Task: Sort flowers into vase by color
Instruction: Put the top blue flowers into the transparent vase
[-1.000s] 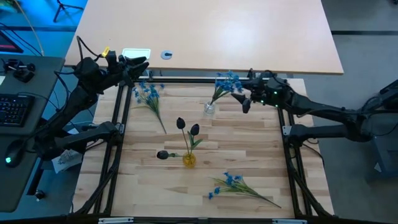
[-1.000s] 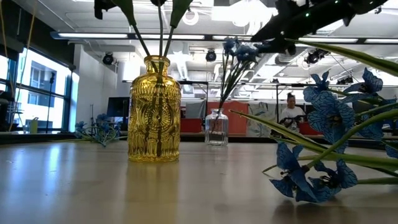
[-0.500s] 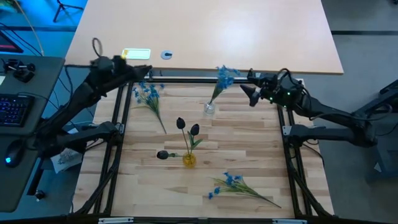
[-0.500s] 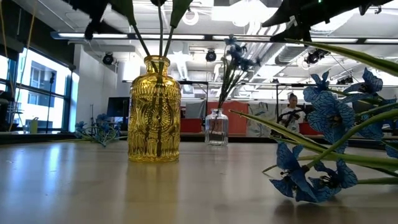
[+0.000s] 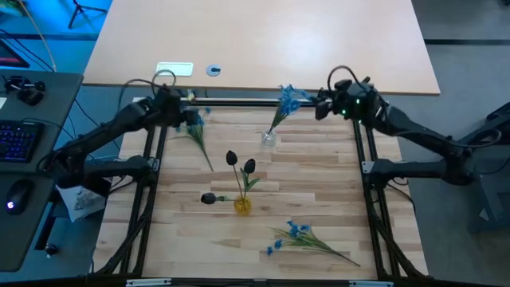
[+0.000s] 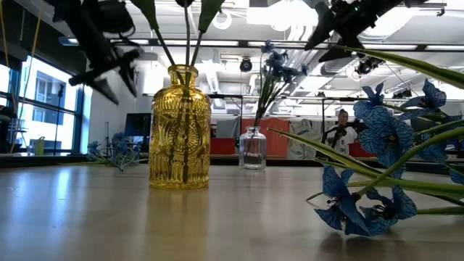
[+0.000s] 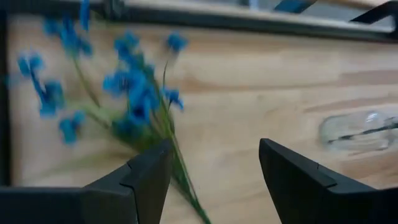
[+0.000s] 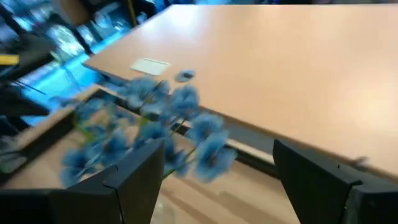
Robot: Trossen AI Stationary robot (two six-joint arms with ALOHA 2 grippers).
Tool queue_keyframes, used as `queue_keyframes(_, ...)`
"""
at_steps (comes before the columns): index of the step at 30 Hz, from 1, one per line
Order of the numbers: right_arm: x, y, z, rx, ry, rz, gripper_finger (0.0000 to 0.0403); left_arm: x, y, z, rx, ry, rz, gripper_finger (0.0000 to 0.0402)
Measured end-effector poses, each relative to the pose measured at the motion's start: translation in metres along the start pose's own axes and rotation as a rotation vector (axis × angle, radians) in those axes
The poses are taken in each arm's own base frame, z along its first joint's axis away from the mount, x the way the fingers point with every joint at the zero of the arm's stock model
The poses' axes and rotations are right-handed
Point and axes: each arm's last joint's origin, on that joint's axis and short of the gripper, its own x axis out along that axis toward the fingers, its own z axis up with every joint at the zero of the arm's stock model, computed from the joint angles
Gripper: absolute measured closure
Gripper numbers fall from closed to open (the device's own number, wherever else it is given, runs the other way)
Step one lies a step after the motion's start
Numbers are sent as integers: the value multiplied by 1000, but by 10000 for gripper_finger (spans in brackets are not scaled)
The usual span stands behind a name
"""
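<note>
High view showed the sorting partly done. Nearest the front edge of the surface [image 5: 319, 191] lay one blue spray [image 5: 307, 240], not yet picked up. Past it stood the yellow vase [image 5: 242, 205] holding three black buds [image 5: 240, 163], the third leaning out to the left. Farther back the clear vase [image 5: 268, 139] held one blue spray [image 5: 287, 100]. Another blue spray [image 5: 194, 131] lay at the far left, where the left hand [image 5: 178, 112] hovered near it, fingers apart and empty. The right hand [image 5: 325, 107] hung by the far rail, open and empty, so two blue sprays looked left to place
</note>
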Motion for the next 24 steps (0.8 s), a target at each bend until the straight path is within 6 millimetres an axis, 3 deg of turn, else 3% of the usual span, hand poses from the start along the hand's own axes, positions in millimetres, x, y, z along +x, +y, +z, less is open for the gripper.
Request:
queue_keyframes(5, -9, -6, 34, -74, -3, -149, 110, 28, 8, -35, -113, 94, 28, 177)
queue_keyframes(10, -16, -17, 55, -52, -55, -269, 110, 50, 7, -59, -187, 71, -7, 177)
queue_keyframes(16, -17, -37, 55, 25, -17, -383, 110, 78, 22, -83, -297, 100, 83, 177)
queue_keyframes(24, -18, -43, 50, 41, 33, -420, 110, 106, 27, -85, -368, 89, 116, 177)
